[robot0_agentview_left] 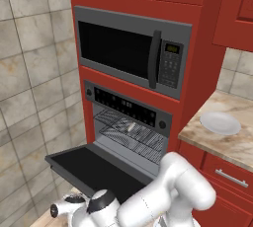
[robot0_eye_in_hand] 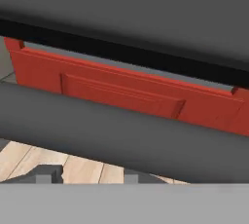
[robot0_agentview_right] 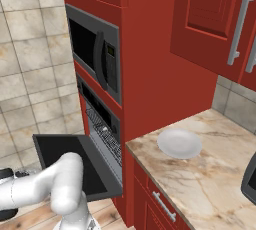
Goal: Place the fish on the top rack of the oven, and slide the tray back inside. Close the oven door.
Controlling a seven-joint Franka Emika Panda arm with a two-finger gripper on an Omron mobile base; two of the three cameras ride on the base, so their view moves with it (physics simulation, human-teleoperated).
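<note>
The oven point(robot0_agentview_left: 129, 103) stands open, its oven door point(robot0_agentview_left: 94, 169) folded down flat. The top rack point(robot0_agentview_left: 141, 128) sits inside the cavity, and the small pale fish point(robot0_agentview_left: 131, 127) lies on it. A second wire shelf point(robot0_agentview_left: 136, 144) is below it. In the hand view the door's bar handle point(robot0_eye_in_hand: 121, 135) crosses close in front of me, with the door's dark underside point(robot0_eye_in_hand: 146, 13) above. My gripper point(robot0_eye_in_hand: 90, 177) is low, just under the door's front edge and below the handle, open with nothing between its fingertips point(robot0_eye_in_hand: 47, 174).
A dark microwave point(robot0_agentview_left: 131, 53) sits above the oven in the red cabinet. A round white plate point(robot0_agentview_right: 179, 143) rests on the marble counter point(robot0_agentview_right: 210, 179) to the right. A red drawer front point(robot0_eye_in_hand: 121, 96) lies under the oven. Tiled wall to the left, wood floor below.
</note>
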